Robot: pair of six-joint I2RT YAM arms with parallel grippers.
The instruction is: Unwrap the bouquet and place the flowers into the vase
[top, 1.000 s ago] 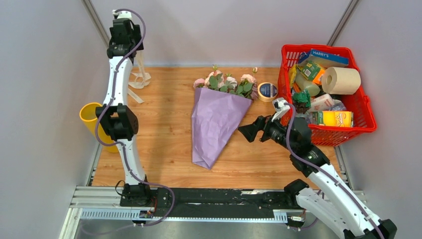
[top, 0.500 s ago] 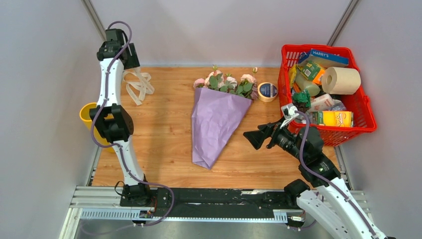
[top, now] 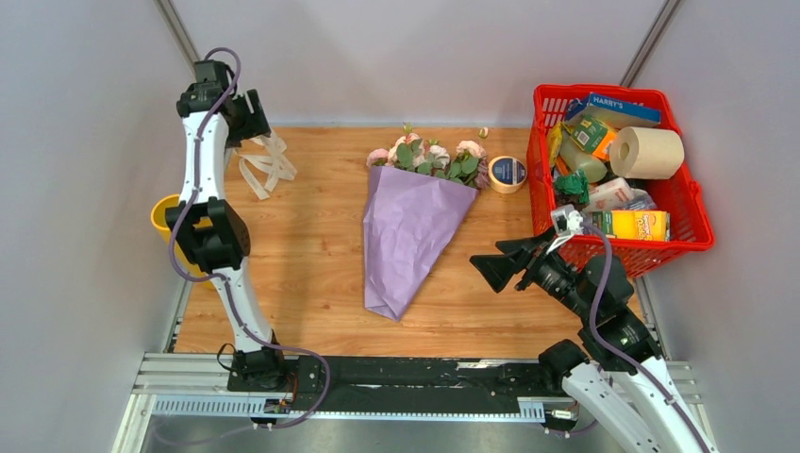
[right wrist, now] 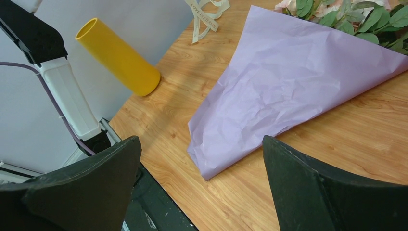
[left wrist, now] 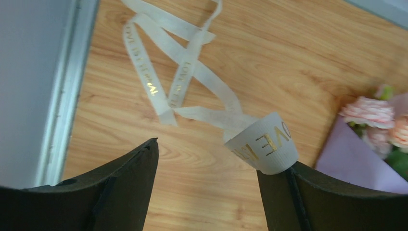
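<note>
Left gripper (left wrist: 211, 156) noted over the far-left corner, fingers spread wide. A curled end of the cream ribbon (left wrist: 262, 147) rests against one fingertip (stuck or merely touching: cannot be told); the rest lies loose on the table (top: 311, 264). Right gripper (right wrist: 201, 142) is spread, nothing between. The bouquet (top: 415, 222) lies mid-table, paper-wrapped, flowers (top: 429, 156) toward the far edge. The vase (right wrist: 118, 55) is seen at the left table edge.

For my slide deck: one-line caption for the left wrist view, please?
Open left gripper above a loose cream ribbon on the wooden table, wrapped bouquet at the right edge.
</note>
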